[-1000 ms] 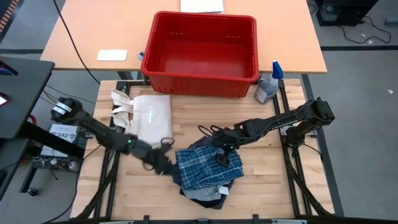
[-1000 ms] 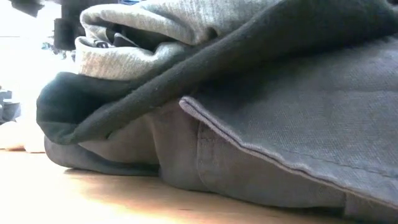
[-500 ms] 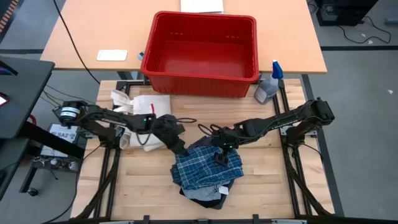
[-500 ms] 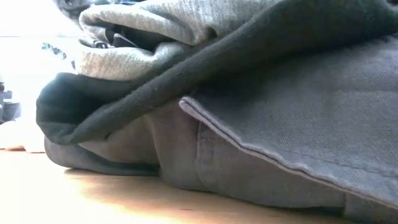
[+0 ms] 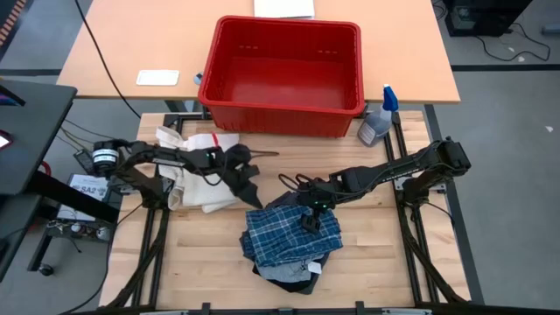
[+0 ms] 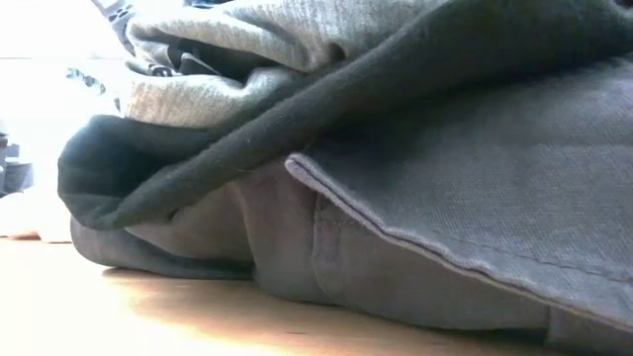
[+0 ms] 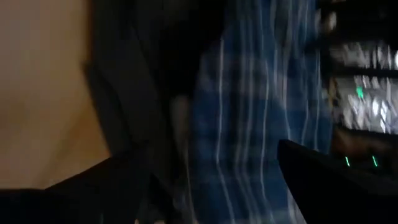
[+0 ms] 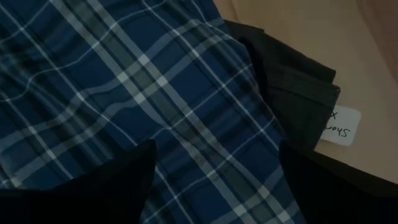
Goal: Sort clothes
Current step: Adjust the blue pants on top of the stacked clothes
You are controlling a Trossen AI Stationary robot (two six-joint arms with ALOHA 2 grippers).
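The right gripper (image 5: 310,216) is hovering, jaws spread, over the plaid piece (image 5: 289,234) topping the pile at the surface's (image 5: 367,262) six o'clock, seemingly readying to pinch it, while the left gripper (image 5: 249,191), jaws spread, is moving at ten o'clock of the pile.

The high view looks down at a slant on the whole pale wooden slatted table (image 5: 192,254). The low view sits at table level, pressed close against the dark charcoal-grey fabric shorts (image 6: 445,227). Both wrist views (at near range) share the blue-and-white plaid cloth piece (image 8: 143,93).
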